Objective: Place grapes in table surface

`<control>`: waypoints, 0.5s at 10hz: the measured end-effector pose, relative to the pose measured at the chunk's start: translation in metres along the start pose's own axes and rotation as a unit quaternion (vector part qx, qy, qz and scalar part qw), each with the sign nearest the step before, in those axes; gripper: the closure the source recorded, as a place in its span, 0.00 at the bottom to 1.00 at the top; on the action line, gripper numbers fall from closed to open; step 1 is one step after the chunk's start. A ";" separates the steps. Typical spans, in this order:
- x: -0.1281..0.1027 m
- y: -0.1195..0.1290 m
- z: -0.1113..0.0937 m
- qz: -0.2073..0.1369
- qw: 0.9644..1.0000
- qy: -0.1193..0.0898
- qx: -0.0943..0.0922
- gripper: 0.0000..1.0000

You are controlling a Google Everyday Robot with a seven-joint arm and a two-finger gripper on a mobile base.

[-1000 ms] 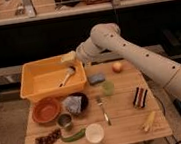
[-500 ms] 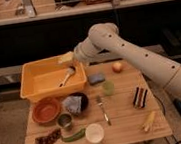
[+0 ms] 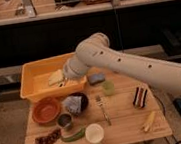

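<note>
Hovering over the yellow tub [image 3: 28,75], pincer [image 3: 58,78] spread open; orange bowl [image 3: 37,114] between it and grapes [image 3: 47,140].

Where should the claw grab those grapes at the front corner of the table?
Across the narrow middle of the grapes, coming straight down from above. The bunch lies flat and long on the table, with a green pod close to one end, so its long sides look freest. The claw hangs open over the yellow tub, far from it.
</note>
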State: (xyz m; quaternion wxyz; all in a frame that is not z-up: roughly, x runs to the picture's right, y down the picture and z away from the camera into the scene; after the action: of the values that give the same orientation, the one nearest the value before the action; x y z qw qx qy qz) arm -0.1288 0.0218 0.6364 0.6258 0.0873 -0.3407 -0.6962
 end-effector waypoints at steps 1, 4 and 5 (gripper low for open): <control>-0.020 -0.018 0.004 -0.027 0.999 -0.014 -0.011 0.20; -0.065 -0.089 0.045 -0.120 0.988 -0.082 -0.061 0.20; -0.066 -0.100 0.060 -0.128 0.985 -0.096 -0.073 0.20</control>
State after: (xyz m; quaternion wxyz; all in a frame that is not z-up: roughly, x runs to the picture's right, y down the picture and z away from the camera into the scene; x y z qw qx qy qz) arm -0.2299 0.1039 0.6029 0.5009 0.0173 -0.3336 -0.7985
